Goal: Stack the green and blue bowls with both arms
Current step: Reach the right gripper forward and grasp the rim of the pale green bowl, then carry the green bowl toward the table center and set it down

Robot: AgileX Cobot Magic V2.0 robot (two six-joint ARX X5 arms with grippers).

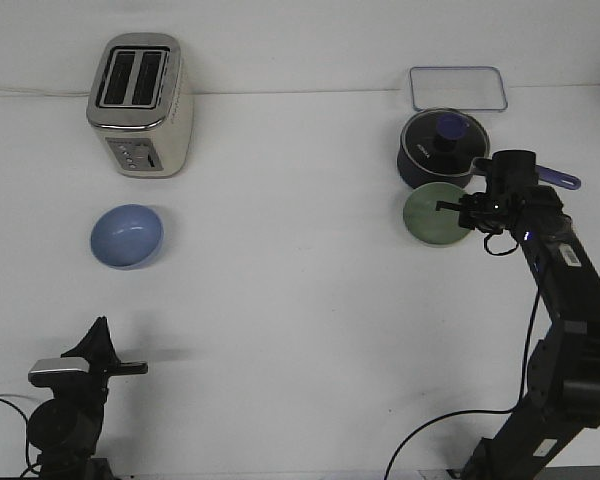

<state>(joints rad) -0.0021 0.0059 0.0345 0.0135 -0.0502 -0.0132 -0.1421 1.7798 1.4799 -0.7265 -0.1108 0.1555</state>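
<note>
The pale green bowl (432, 215) sits upright on the white table at the right, just in front of the navy saucepan. My right gripper (450, 206) reaches in from the right, and its thin fingers lie over the bowl's right rim. I cannot tell whether they are closed on the rim. The light blue bowl (127, 236) sits upright at the left, in front of the toaster, with nothing touching it. My left gripper (130, 369) is low at the near left edge, a short way in front of the blue bowl and holding nothing I can see.
A cream and silver toaster (140, 105) stands at the back left. A dark navy saucepan (442, 148) with a purple-blue handle (560, 180) stands right behind the green bowl. A clear lid or tray (458, 88) lies behind the saucepan. Black cables trail at the near edge.
</note>
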